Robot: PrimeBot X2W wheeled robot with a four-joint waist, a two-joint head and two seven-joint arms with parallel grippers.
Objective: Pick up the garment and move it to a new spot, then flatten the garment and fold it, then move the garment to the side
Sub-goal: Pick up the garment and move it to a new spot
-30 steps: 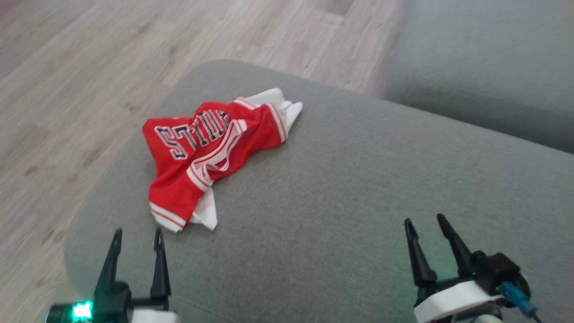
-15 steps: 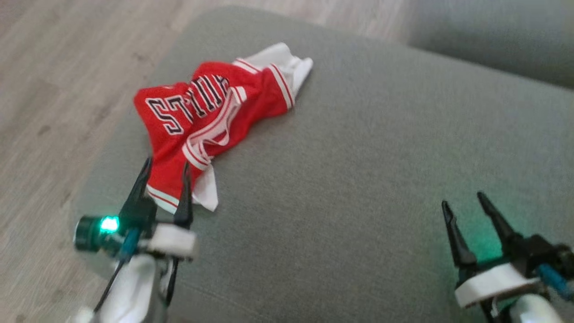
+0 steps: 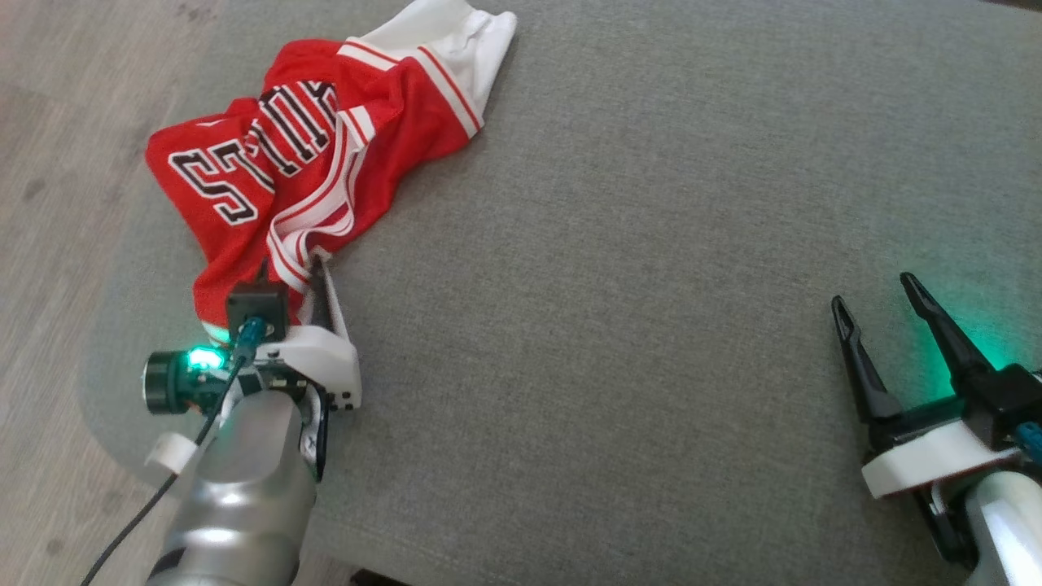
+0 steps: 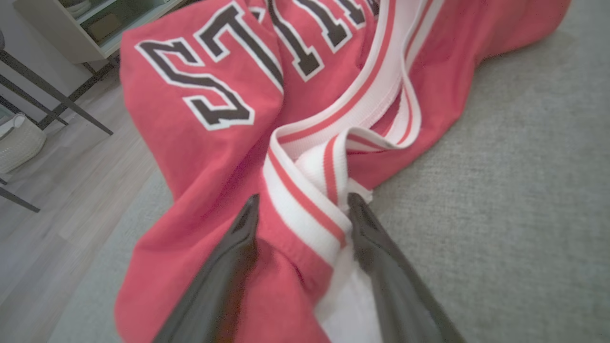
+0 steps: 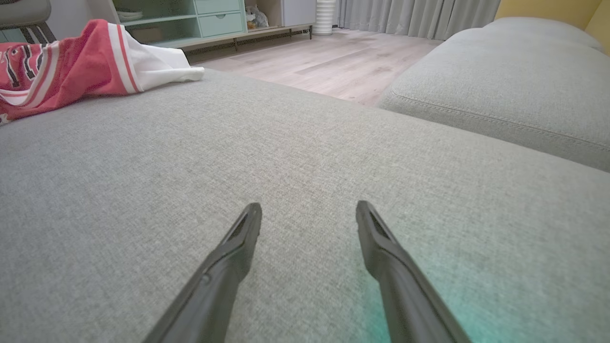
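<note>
Left jaws reached garment (image 3: pixel 269 179) hem | floor (image 3: pixel 49 163) beside | second cushion (image 5: pixel 500 81) apart

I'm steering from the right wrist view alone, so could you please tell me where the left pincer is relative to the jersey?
Observer: The left pincer straddles the jersey's striped red-and-white band.
Operator: Has it closed on it?
Observer: Not yet; its fingers stand apart with the band bunched between them.
Operator: Which end of the jersey?
Observer: The end nearest the robot, near the cushion's left edge.
</note>
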